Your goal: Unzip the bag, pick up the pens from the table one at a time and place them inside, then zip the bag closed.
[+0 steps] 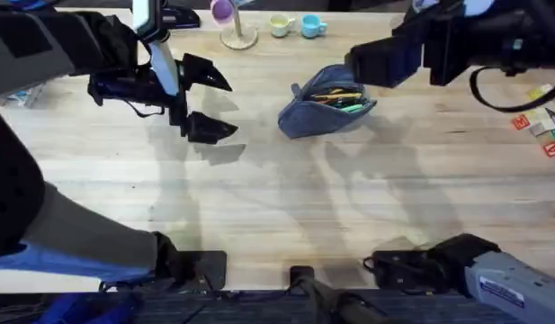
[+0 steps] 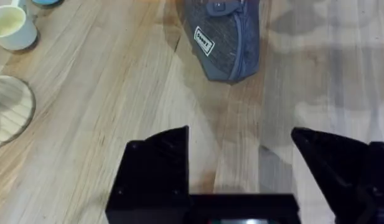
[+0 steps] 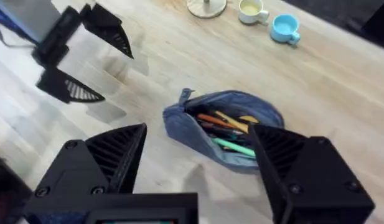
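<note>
The grey-blue bag lies on the table right of centre. Its zip is open, and pens show inside the opening, among them a green one and orange ones. My right gripper hovers open above the bag, with the bag between its two black fingers and nothing in them; in the overhead view it sits just right of the bag. My left gripper is open and empty, a hand's width left of the bag. Its wrist view shows the bag's closed end ahead of its fingers.
A cream cup and a blue cup stand at the far edge. Next to them a wooden stand holds a purple object. Coloured tags lie at the right edge. Bare tabletop stretches in front of the bag.
</note>
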Available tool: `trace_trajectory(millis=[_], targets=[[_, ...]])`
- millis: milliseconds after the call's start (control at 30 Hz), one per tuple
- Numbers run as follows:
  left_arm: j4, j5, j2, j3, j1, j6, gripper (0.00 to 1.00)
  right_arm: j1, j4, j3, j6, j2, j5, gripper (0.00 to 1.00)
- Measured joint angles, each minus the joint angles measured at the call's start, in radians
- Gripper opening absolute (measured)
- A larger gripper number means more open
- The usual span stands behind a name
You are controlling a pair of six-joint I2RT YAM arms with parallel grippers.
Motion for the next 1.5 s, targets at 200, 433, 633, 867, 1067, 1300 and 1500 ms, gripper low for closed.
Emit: trace_trajectory(millis=[200,433,633,867,1067,1300,1500], targets=[[0.0,0.01,0.0,0.0,0.0,0.0,0.993,0.025,0.015,0.0,0.165,0.011,-0.008,0.997],[0.001,0.01,0.0,0.0,0.0,0.0,0.993,0.142,0.037,0.0,0.262,0.121,-0.013,0.997],[0.0,0.01,0.0,0.0,0.0,0.0,0.993,0.15,0.042,0.0,0.333,0.163,-0.013,0.997],[0.0,0.01,0.0,0.0,0.0,0.0,0.993,0.154,0.055,0.0,0.352,0.203,-0.013,0.997],[0.0,0.01,0.0,0.0,0.0,0.0,0.993,0.161,0.091,0.0,0.356,0.242,-0.013,0.997],[-0.001,0.01,0.0,0.0,0.0,0.0,0.993,0.161,0.144,0.0,0.357,0.331,-0.013,0.997],[-0.005,0.01,0.0,0.0,0.0,0.0,0.993,0.161,0.186,0.0,0.324,0.405,-0.013,0.997]])
